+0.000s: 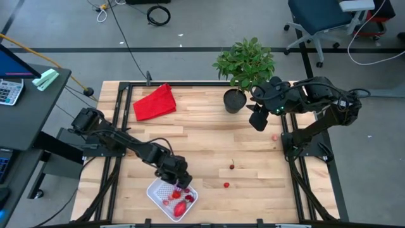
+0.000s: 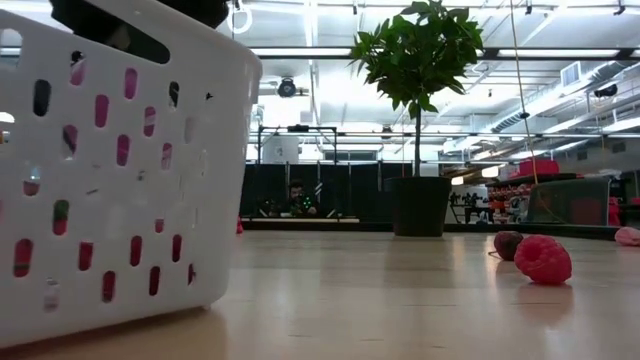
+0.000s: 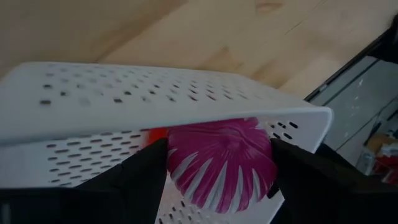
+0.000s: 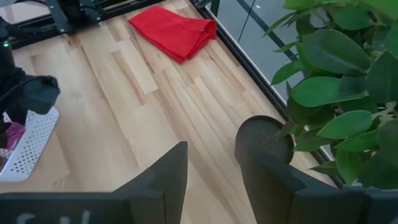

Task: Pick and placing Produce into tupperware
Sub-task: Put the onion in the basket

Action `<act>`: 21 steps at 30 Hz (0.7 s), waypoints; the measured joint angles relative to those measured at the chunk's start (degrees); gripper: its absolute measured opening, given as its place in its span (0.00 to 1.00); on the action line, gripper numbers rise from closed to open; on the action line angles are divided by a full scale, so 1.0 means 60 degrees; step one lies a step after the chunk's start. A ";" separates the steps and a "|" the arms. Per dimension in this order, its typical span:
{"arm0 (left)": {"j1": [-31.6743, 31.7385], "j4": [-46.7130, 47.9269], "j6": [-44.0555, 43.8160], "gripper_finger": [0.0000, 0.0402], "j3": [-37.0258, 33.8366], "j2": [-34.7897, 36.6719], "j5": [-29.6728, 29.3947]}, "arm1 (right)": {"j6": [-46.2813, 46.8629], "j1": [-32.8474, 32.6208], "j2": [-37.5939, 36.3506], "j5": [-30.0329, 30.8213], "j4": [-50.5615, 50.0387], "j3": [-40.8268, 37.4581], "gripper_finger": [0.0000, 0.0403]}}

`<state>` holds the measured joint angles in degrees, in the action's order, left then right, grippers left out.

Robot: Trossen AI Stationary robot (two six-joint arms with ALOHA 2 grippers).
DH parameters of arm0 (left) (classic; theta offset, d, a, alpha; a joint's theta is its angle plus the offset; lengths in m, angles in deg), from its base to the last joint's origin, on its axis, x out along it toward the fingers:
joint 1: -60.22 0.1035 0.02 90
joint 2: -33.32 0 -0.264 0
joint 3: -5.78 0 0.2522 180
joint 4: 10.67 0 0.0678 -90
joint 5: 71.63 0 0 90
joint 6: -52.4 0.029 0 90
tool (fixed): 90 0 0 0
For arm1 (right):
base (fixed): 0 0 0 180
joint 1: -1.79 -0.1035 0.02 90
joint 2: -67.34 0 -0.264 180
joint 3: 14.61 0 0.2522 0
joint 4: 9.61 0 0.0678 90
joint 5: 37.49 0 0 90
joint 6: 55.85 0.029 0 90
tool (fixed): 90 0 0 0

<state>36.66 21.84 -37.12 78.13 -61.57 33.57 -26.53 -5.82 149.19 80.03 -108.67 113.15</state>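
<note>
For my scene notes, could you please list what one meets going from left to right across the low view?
White perforated container → potted plant → dark cherry-like piece → red raspberry-like piece → pink piece at the picture's right edge.

Two dark, near-black jointed arms, left arm [image 1: 120, 142] with looping black cables, right arm [image 1: 316, 104] bulkier, blocky wrist housing, matte black flat-sided fingers [image 4: 168, 180]
</note>
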 joint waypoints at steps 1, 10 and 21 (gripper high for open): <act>0.0009 -0.0049 0.0007 0.70 0.0000 0.0000 -0.0004 | -0.0007 0.0000 0.0000 0.0009 -0.0003 0.0000 0.38; 0.0081 -0.0066 0.0629 0.70 0.0003 0.0000 -0.0543 | -0.0047 0.0080 0.0000 0.0239 0.0000 0.0000 0.38; -0.0125 -0.0092 0.1007 0.79 0.0001 0.0000 -0.0667 | 0.0073 0.0055 0.0000 0.0184 0.0000 0.0000 0.38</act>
<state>35.91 21.29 -31.07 78.13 -61.57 29.57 -26.10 -5.49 149.19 81.14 -108.67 113.15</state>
